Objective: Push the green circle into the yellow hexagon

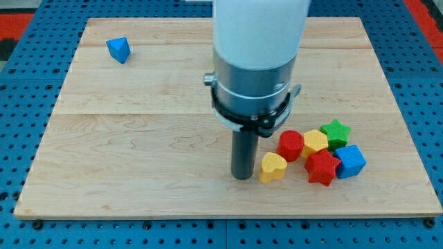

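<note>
Camera view: rod tip (243, 177) sat touching yellow heart (273, 167) at its 9 o'clock. No claw, plain rod. Yellow hexagon (315, 142) in cluster between red cylinder (291, 145) and green star (336, 133); green circle not visible.

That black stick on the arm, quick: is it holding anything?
My tip: no gripper, holds nothing; it stands on the board just left of the yellow heart.

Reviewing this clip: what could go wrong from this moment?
No green circle shows; the arm may hide it. My tip sits right beside the yellow heart, so moving toward the view's right could shove it into the red star and red circle, knocking the yellow hexagon.
</note>
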Robot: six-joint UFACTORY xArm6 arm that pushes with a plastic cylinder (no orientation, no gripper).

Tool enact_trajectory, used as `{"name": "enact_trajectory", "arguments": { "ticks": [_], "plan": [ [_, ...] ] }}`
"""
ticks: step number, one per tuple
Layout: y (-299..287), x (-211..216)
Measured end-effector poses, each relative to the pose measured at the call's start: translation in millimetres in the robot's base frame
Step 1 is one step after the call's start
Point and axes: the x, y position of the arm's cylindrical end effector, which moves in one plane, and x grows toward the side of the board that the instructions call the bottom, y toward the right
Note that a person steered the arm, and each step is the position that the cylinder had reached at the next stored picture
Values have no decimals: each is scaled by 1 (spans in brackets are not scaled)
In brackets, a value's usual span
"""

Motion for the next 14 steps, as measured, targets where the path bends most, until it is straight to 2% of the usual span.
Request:
{"name": "enact_trajectory", "arguments": {
  "ticks": [2, 3, 4, 5, 6, 7, 8, 12, 14],
  "plan": [
    [46, 3],
    [32, 3],
    [-7, -44],
    [-63, -147],
    [-93, -230],
    [-82, -263],
    [-44, -270],
    [-40, -267],
    [103, -249]
  ]
}}
